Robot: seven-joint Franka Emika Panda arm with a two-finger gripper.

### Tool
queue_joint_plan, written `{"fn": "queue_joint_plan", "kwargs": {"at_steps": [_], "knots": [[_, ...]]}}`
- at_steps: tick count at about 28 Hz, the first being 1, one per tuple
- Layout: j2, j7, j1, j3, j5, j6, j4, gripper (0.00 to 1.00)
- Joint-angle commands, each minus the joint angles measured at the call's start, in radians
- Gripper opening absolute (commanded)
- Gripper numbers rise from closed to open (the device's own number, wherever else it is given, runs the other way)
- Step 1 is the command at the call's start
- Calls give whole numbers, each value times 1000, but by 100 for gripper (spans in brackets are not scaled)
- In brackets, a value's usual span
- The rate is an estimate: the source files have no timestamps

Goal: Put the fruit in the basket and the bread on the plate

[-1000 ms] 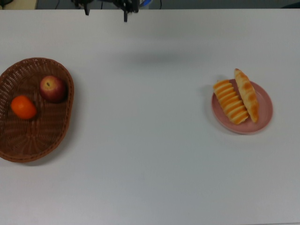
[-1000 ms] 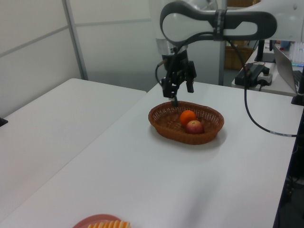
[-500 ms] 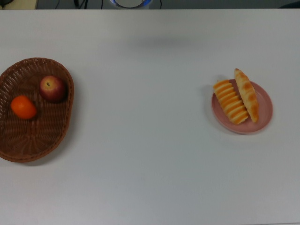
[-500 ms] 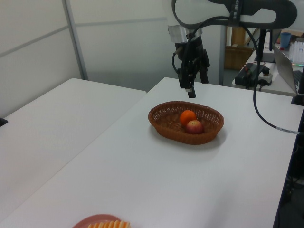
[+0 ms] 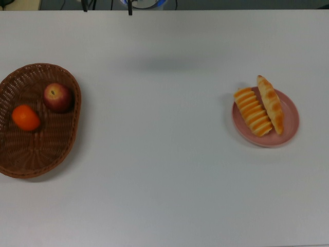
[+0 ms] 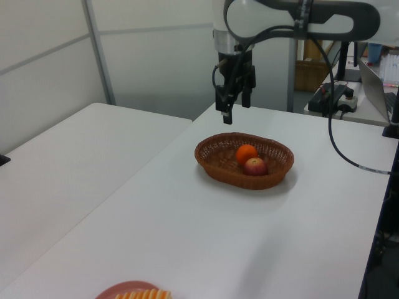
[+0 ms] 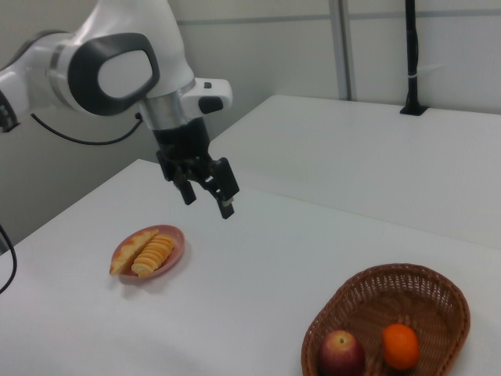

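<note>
Swinging back from 0.5 s ago, open empty pincer [image 7: 208, 195], fruit and bread unmoved

I see my arm [image 7: 117, 70] raised high, its white links bent over so the wrist points down. In the left view it reaches in from the left view's upper right; in the right view it comes in from the right view's upper left. The black gripper [image 7: 207, 196] hangs below the wrist, tilted a little, with nothing in it. Its two fingers [image 7: 227, 205] stand spread with a clear gap between them. In the left view the gripper [image 6: 232, 103] hangs in the air, touching nothing. A black cable [image 6: 340, 143] loops down from the arm.
</note>
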Motion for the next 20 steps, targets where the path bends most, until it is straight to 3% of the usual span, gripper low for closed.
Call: {"fn": "queue_joint_plan", "kwargs": {"at_steps": [1, 4, 20], "knots": [[-11, -18, -18, -12, 36, 54, -26, 100], [-11, -21, -33, -12, 64, 52, -26, 100], [-7, -39, -35, -9, 53, 52, -26, 100]]}}
